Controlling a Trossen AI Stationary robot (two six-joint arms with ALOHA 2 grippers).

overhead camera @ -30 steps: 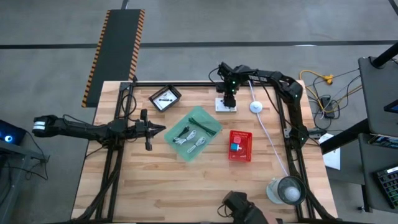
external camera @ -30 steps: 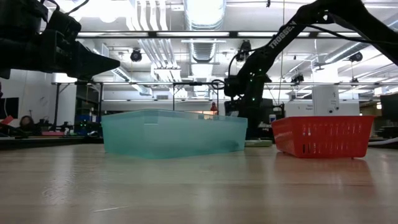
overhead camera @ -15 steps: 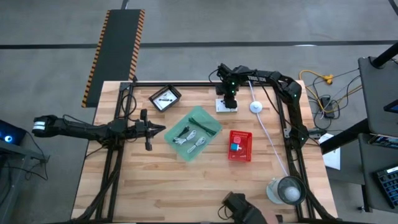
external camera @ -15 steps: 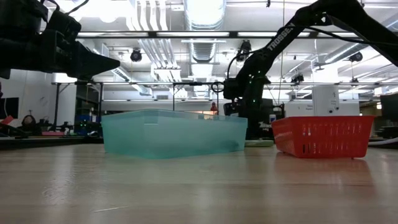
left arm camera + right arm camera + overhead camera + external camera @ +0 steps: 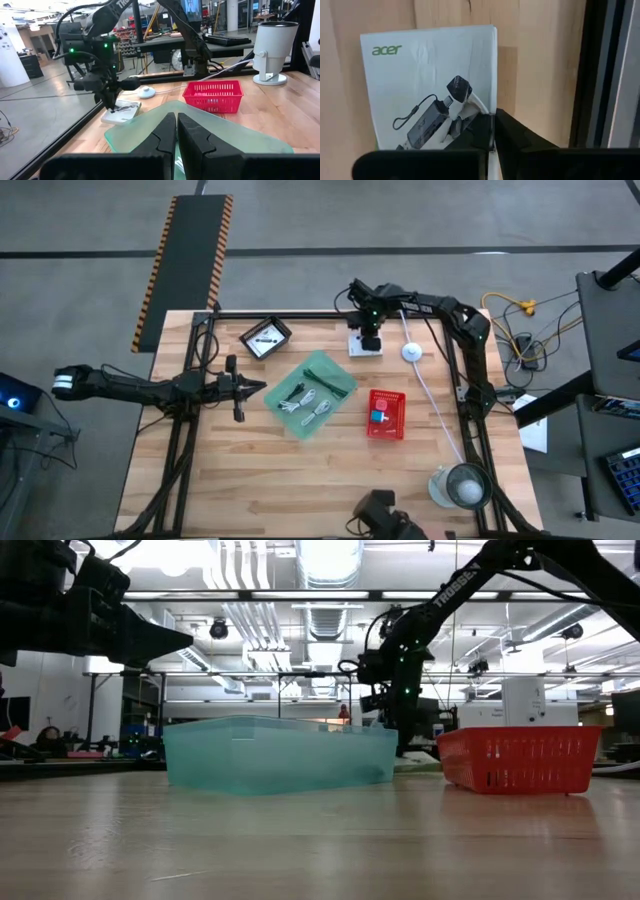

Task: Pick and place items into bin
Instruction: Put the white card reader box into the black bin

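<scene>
A flat white packet (image 5: 427, 85), printed with "acer" and a picture of a cable, lies at the table's far edge (image 5: 362, 350). My right gripper (image 5: 493, 131) points down at it with its fingers shut at one long edge (image 5: 371, 343). The see-through green bin (image 5: 335, 377) stands mid-table and holds white coiled cables (image 5: 314, 410). My left gripper (image 5: 262, 387) hovers shut and level, left of the bin (image 5: 176, 130), touching nothing. My right gripper comes from above, pointing steeply down, and its two fingers are closed together at the packet's long edge (image 5: 494, 107), near the printed cable. The fingertips themselves hide the place of contact. I cannot tell whether the packet is lifted off the table.
A red basket (image 5: 386, 428) stands right of the bin. A dark tray (image 5: 266, 337) sits at the far left. A white round puck (image 5: 411, 352) with a cord lies right of the packet, and a white cup-shaped stand (image 5: 461, 485) is at the near right. Bare wood lies near the front.
My right gripper has risen a little over the white packet and tipped slightly; in the low view it now stands higher behind the bin. The left arm has kept still.
</scene>
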